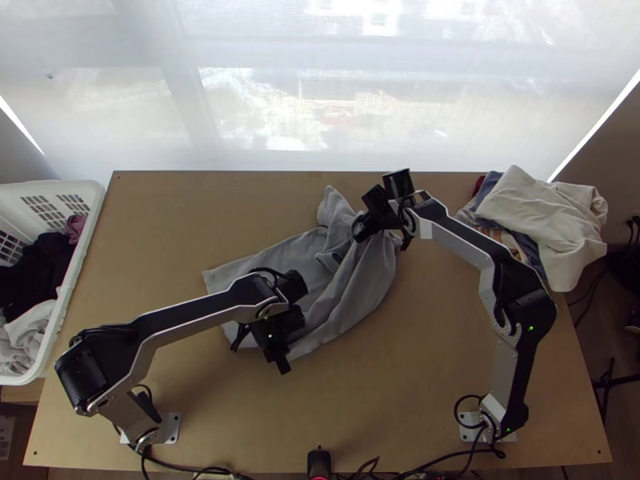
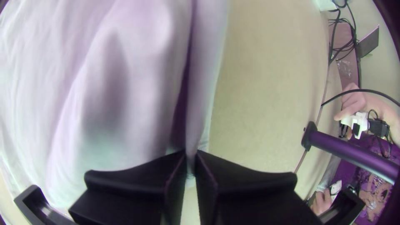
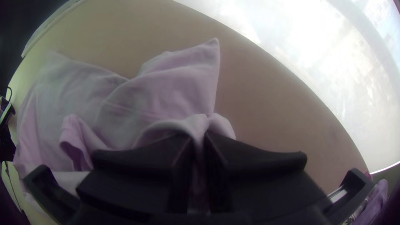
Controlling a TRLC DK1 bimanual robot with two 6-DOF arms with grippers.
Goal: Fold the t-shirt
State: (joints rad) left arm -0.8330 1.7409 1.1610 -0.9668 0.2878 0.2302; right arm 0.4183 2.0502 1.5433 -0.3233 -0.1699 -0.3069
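- T-shirt (image 1: 344,292): grey cloth, partly spread, wrinkled, with long raised folds.
- Far right portion: gathered tightly and pinched; near edge also pinched.
- Location: around the middle of the worktop (image 1: 416,360).

- T-shirt (image 1: 344,300): soft matt cloth, smooth-faced, rumpled
- Table (image 1: 160,232): smooth light wood, nearly matt
- Left arm (image 1: 188,314) and right arm (image 1: 460,248): smooth metal-looking links, black joints with a faint sheen
- Left gripper (image 1: 272,331) and right gripper (image 1: 379,224): matt black jaws, plastic-looking
- Basket (image 1: 83,248), nine o'clock in the top view: smooth white plastic
- Heap (image 1: 536,204), three o'clock: matt, wrinkled cloth
- Screen (image 1: 240,120), twelve o'clock: thin, translucent
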